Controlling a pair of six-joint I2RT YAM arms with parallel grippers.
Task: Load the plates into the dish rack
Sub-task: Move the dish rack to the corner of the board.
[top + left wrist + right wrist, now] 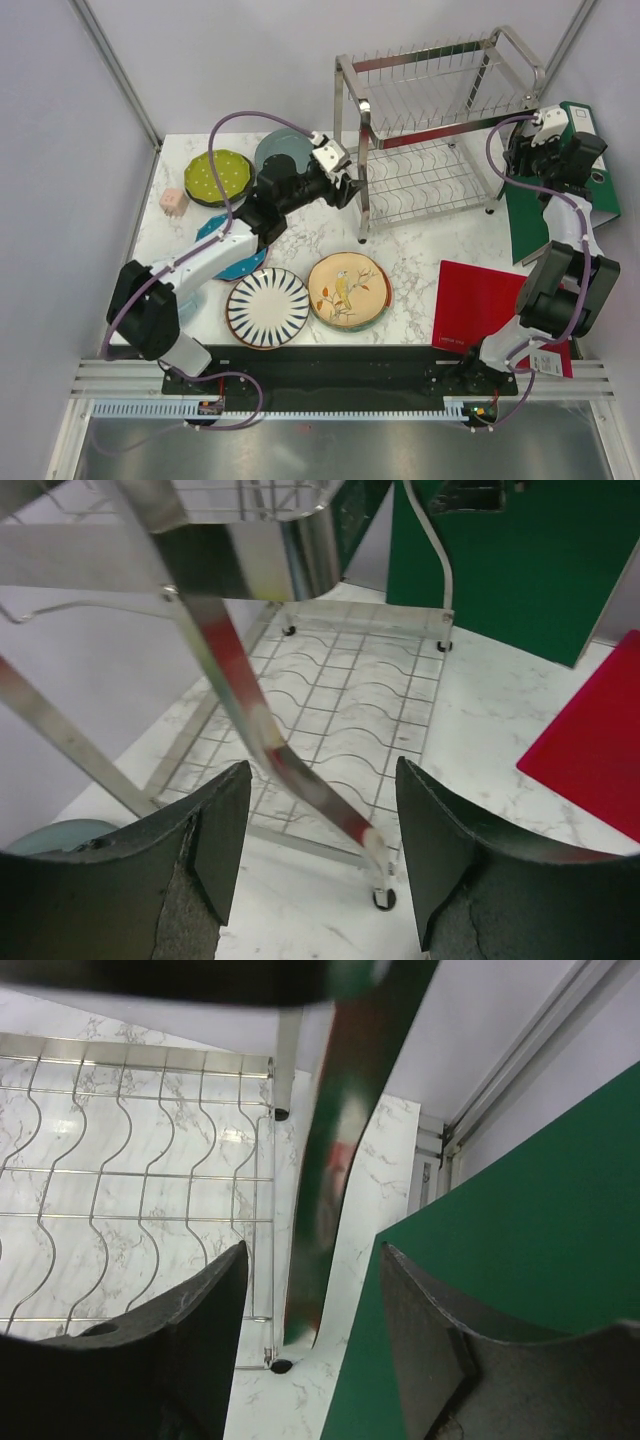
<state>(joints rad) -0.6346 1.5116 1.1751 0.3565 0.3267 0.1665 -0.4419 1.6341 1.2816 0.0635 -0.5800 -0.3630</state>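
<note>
The dish rack [430, 130] stands at the back right, and both tiers show only bare wire. Five plates lie flat on the table: lime dotted [218, 177], grey-blue [280, 150], teal [235, 260] partly under my left arm, striped [267, 306], and tan with a bird [348, 290]. My left gripper [352, 188] is open and empty at the rack's front left leg. In the left wrist view the gripper [322, 850] frames that leg [300, 780]. My right gripper [518, 158] is open and empty beside the rack's right side. In its wrist view the gripper [312, 1340] has a rack leg [330, 1160] ahead of it.
A small pink cube [174, 202] sits at the left edge. A red board [478, 300] lies front right. A green binder [560, 190] lies right of the rack, close under my right gripper, and shows in the right wrist view [520, 1290].
</note>
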